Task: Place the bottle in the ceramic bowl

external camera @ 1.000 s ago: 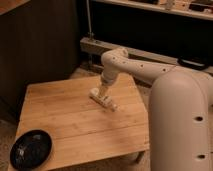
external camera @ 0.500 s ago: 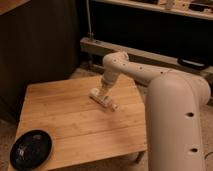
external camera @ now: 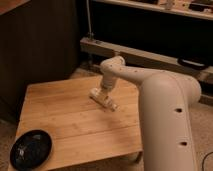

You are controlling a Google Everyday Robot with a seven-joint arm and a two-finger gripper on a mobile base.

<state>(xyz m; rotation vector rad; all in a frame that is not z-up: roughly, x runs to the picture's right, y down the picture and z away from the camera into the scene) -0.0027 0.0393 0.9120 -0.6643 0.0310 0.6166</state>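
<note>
Since 1 s ago: big arm link [external camera: 167,110] swung a bit twd the table [external camera: 65,117], elbow [external camera: 112,66] dipped lower; gripper [external camera: 99,94] low at bottle [external camera: 111,105], approx mid-table.

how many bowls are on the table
1: the ceramic bowl sits at the table's near left corner in the camera view, well apart from the pincer, which is down at the bottle mid-table.

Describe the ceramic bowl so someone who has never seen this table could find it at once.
Start at the wooden table in the middle of the view. The gripper is down toward its far edge, by the whitish bottle; the ceramic bowl sits apart from both, at the corner nearest the camera. It is the table's only dark thing: shallow, round, glossy black.
</note>
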